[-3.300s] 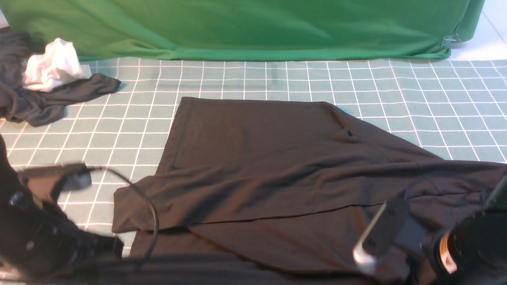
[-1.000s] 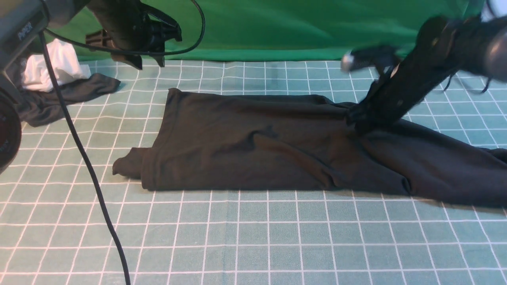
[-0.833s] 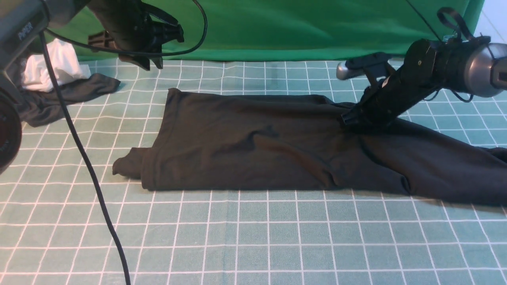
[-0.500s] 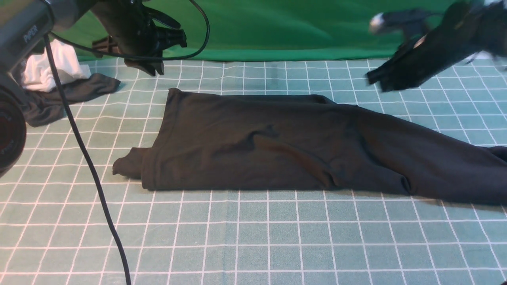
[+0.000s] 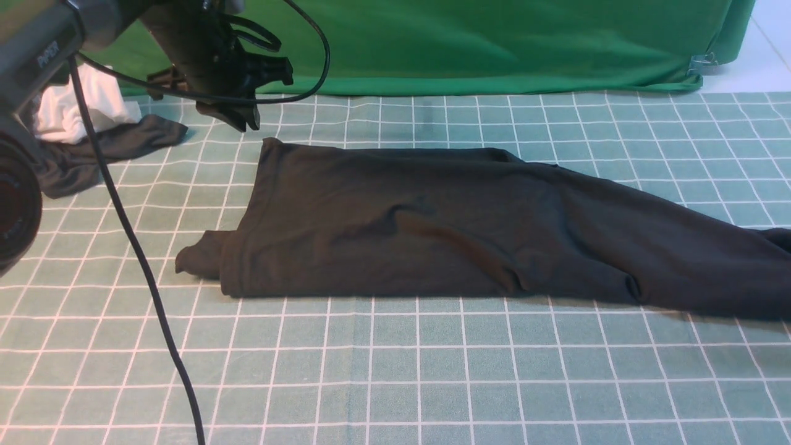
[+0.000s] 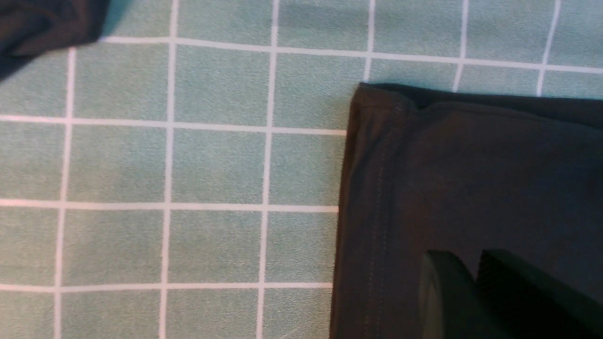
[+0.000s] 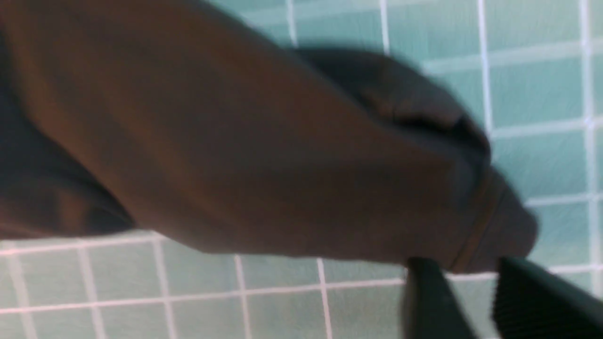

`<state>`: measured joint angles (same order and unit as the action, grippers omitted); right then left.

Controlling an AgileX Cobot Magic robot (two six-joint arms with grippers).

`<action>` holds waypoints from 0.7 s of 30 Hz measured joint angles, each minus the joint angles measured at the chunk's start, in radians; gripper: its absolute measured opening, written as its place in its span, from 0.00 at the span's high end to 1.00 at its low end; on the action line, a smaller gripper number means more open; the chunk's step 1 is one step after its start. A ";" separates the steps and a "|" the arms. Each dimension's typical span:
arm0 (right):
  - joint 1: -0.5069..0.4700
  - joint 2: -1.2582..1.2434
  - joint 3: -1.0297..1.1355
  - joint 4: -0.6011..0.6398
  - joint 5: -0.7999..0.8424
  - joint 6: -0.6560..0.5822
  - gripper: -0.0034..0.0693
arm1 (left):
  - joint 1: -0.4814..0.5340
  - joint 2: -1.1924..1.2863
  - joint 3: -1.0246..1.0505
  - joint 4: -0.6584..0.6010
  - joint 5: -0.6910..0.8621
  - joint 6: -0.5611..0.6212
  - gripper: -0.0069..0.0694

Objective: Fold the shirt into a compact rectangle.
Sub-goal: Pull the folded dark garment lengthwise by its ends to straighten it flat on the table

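Mat (image 5: 395, 371): green with a white grid, under everything.
Backdrop (image 5: 432, 43): green fabric along the mat's far edge.
Shirt (image 5: 432, 222): black, folded into a long band across the middle of the mat. Its left edge is straight and a small flap pokes out at the near left corner. Its right end runs off the front view's right side.
Left arm (image 5: 37, 43): reaches in from the upper left.
Grey garment (image 5: 93, 151): crumpled at the far left, well apart from the shirt.
Cable (image 5: 142, 266): black, hanging from the left arm down to the near edge.
White cloth (image 5: 80, 102): bunched on the grey garment.
Left gripper (image 5: 244, 120): over the shirt's far left corner, fingers (image 6: 443, 292) drawn together, nothing between them.
Right gripper (image 7: 464, 266): seen only in its blurred wrist view, fingers (image 7: 424, 301) apart and empty, tips just beside an end of the shirt.
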<state>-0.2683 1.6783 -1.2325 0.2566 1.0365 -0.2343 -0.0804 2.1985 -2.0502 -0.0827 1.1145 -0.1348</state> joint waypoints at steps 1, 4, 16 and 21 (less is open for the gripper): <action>0.000 0.004 0.041 0.000 -0.043 0.000 0.48 | 0.000 0.000 0.000 -0.004 0.000 0.001 0.83; 0.000 0.022 0.133 0.002 -0.151 0.001 0.24 | 0.000 0.000 0.000 -0.024 0.001 0.006 0.83; 0.000 0.153 0.169 0.001 -0.322 -0.030 0.14 | 0.000 0.001 0.000 -0.048 0.018 0.020 0.83; 0.000 0.163 0.169 0.002 -0.380 -0.040 0.19 | 0.000 0.001 0.000 -0.048 0.041 0.024 0.83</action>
<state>-0.2683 1.8410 -1.0631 0.2584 0.6561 -0.2747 -0.0804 2.1995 -2.0502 -0.1309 1.1554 -0.1107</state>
